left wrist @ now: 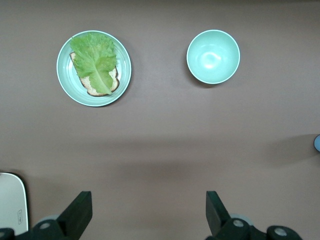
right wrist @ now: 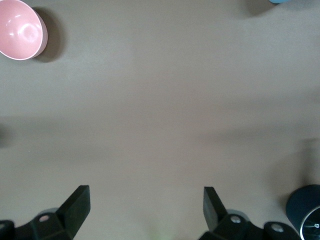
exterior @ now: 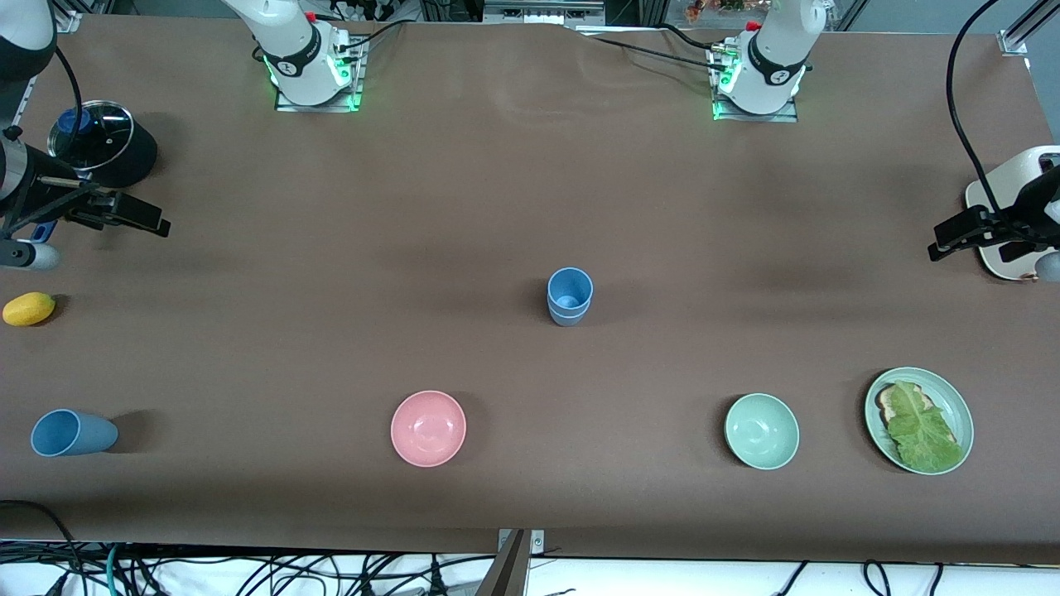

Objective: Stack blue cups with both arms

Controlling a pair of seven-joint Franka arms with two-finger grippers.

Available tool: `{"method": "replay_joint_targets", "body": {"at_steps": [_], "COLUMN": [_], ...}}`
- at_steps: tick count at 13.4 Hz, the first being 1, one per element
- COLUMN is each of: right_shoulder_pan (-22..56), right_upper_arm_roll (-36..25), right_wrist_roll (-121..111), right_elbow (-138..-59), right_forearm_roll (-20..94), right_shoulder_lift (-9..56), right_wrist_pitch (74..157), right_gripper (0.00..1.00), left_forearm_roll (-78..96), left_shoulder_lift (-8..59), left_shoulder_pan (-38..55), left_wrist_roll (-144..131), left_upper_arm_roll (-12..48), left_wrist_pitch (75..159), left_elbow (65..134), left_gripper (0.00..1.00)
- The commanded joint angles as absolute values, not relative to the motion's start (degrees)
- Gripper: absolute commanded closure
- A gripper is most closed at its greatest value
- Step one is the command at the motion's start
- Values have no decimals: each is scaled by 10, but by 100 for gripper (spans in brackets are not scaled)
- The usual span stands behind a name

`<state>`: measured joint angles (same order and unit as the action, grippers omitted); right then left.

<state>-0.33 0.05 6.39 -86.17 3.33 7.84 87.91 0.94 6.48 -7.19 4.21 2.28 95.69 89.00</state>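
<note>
The right gripper (exterior: pixel 141 217) is hanging at the right arm's end of the table with its fingers spread wide and nothing between them. In its wrist view only bare table is lying under the jaws. A black lidded pot (exterior: pixel 103 142) is sitting just beside it, and a yellow fruit (exterior: pixel 29 309) is lying near it, closer to the front camera. A lone blue cup (exterior: pixel 73 433) is lying tipped on its side, closer to the front camera than this gripper and well apart from it.

Toward the middle, well away from both grippers, a stack of blue cups (exterior: pixel 570 296) is standing upright, one already nested in another, so part of the job looks done. The pink bowl (exterior: pixel 428 428) and pale green bowl (exterior: pixel 762 430) are sitting untouched.

The left gripper (exterior: pixel 952 236) is waiting wide open and empty over its own end, beside a white appliance (exterior: pixel 1006 194); a plate with lettuce on toast (exterior: pixel 919 420) is lying near it. By my reading, the tipped cup is what is left.
</note>
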Motion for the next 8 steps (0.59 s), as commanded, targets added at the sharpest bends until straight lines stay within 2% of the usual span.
{"method": "replay_joint_targets", "body": {"at_steps": [1, 8], "right_shoulder_pan": [-9, -9], "right_upper_arm_roll": [11, 7], "right_wrist_roll": [60, 47], "right_elbow": [-877, -846], "right_forearm_roll": [18, 4], "right_shoulder_lift": [64, 62], "right_wrist_pitch": [878, 873], "right_gripper": [0, 0], "left_forearm_roll": [16, 16], "left_shoulder_lift": [68, 69], "left_shoulder_pan": [-73, -72], "left_wrist_roll": [54, 54], "left_upper_arm_roll": [23, 23], "left_wrist_pitch": [952, 952], "left_elbow": [881, 881], "left_gripper": [0, 0]}}
